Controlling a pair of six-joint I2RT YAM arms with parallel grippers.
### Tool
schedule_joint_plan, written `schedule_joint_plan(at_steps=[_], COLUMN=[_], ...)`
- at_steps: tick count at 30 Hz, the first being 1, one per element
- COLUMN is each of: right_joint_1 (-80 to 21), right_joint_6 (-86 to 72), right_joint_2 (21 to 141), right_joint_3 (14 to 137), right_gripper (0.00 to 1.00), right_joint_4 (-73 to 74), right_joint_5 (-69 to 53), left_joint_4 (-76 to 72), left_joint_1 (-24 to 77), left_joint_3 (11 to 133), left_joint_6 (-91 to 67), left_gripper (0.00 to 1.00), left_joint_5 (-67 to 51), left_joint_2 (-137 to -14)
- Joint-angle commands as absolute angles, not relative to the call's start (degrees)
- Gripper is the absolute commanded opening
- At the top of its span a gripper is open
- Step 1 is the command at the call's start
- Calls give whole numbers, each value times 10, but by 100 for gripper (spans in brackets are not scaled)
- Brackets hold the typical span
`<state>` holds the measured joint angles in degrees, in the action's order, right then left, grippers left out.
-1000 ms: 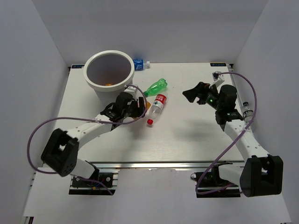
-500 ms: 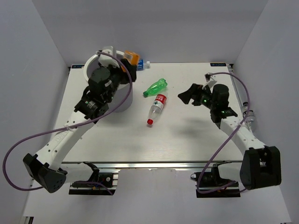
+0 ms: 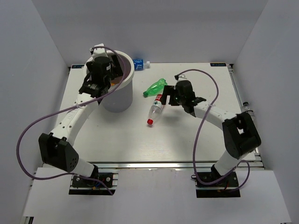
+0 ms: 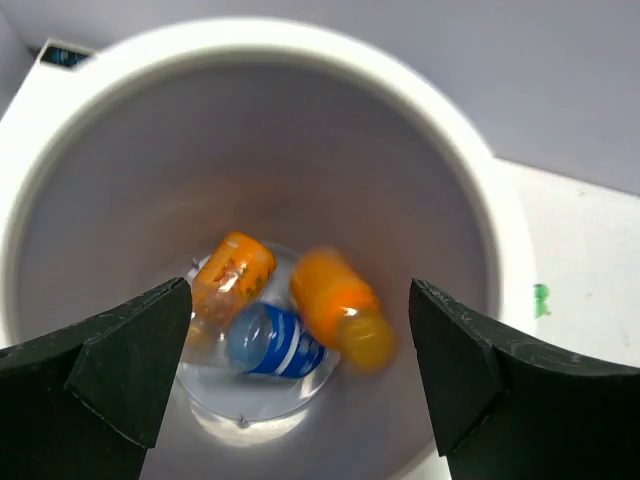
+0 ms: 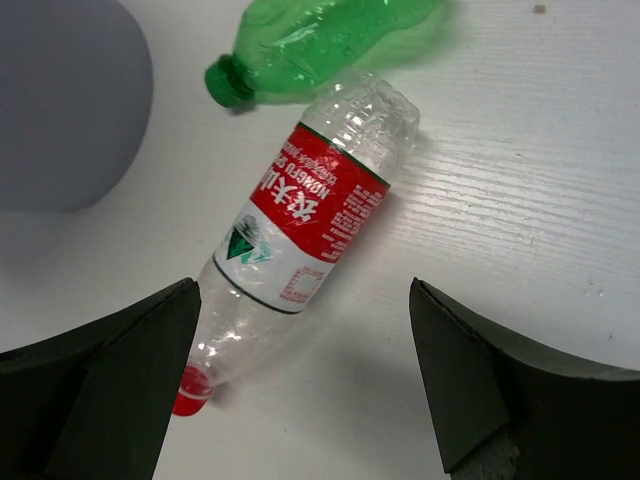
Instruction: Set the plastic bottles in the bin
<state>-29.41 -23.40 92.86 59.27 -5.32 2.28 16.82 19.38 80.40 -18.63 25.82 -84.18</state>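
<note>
While the right end effector (image 5: 302, 300) hangs wide open and empty, the clear red-labelled plastic bottle (image 5: 310, 205) lies just ahead on the counter (image 5: 520, 180) | axis slanted, capped end near-left | green plastic bottle (image 5: 320, 40) beyond | left end effector (image 4: 300, 300), empty, spread above white round bin (image 4: 470, 180).

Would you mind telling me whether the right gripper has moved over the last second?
Yes. The right gripper has swung left in the top view, ending over the red-labelled bottle, which has not shifted.
</note>
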Motion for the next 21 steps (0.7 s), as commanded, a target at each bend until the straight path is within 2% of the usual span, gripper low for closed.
schedule_joint_plan(at_steps=[1,6,13,21], right_joint_1=[-301,-315,-325,-325], right_joint_6=[-243,-261,-283,-333], right_joint_2=[966,1044,1120,1160], right_joint_3=[639,672,707,729], right_gripper=[89,89,89,82], right_joint_4=[-32,-27,-50,-54], right_joint_5=[63,46,35,60], left_joint_4=[160,168,156,161], left_joint_1=[197,198,197,197], left_joint_3=[867,876,717,517], left_joint_6=[-179,-167,-227,-323], left_gripper=[98,98,98,98], left_joint_5=[247,166,115,154], left_joint_2=[-788,-739,-601,-436])
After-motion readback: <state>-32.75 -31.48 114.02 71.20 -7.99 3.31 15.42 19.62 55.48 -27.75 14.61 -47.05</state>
